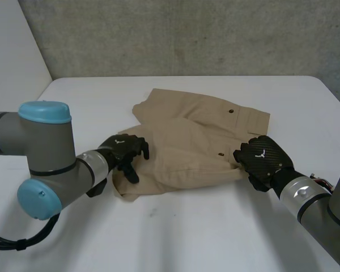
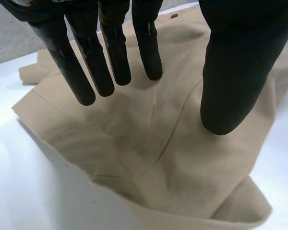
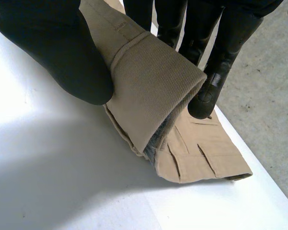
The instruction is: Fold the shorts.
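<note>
A: Where are the shorts?
B: Tan shorts (image 1: 195, 144), middle of your white table (image 1: 204, 238), partly doubled over.
A: Hands?
B: Your left hand (image 1: 124, 150) is over the shorts' left end, fingers straight and spread, gripping nothing. Your right hand (image 1: 264, 158) pinches a thick folded edge at their right end, thumb against fingers.
</note>
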{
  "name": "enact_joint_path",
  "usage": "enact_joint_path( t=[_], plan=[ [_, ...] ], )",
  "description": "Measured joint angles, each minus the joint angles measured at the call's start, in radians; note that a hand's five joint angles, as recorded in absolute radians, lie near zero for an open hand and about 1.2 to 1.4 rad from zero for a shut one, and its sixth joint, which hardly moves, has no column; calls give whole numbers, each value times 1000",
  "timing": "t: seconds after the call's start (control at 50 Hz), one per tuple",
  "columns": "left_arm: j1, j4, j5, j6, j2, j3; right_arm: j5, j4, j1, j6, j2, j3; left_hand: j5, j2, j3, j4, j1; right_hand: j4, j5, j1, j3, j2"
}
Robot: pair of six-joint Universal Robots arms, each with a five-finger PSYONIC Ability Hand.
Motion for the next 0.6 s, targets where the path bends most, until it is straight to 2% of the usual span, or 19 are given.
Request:
enact_joint_path(
  t=[0.2,0.26,0.28,0.32,0.34,0.42,0.52,0.6],
  plan=[
    [-14,7,3,-1,4,-15,9,0,-2,1,0,-7,47,50,49,46,52,0,0,0,0,0],
    [-22,10,2,-1,1,-16,11,1,-2,3,0,-7,169,186,174,169,188,0,0,0,0,0],
    [-26,14,1,-1,-1,-16,13,1,-2,4,0,-8,335,354,352,334,359,0,0,0,0,0],
    [-28,19,0,-1,-3,-16,13,1,-1,5,0,-8,389,393,392,388,415,0,0,0,0,0],
    [-31,33,-7,0,-4,-15,16,3,-1,7,0,-10,550,569,565,560,552,0,0,0,0,0],
    [-31,60,-37,1,11,-16,21,8,0,12,-2,-21,554,603,597,595,552,0,0,0,0,0],
    [-26,86,-100,2,150,-37,53,63,2,17,-11,-85,554,606,599,596,552,0,0,0,0,0],
    [-29,90,-117,3,275,-54,87,132,10,25,-32,-155,554,607,599,599,552,0,0,0,0,0]
  ],
)
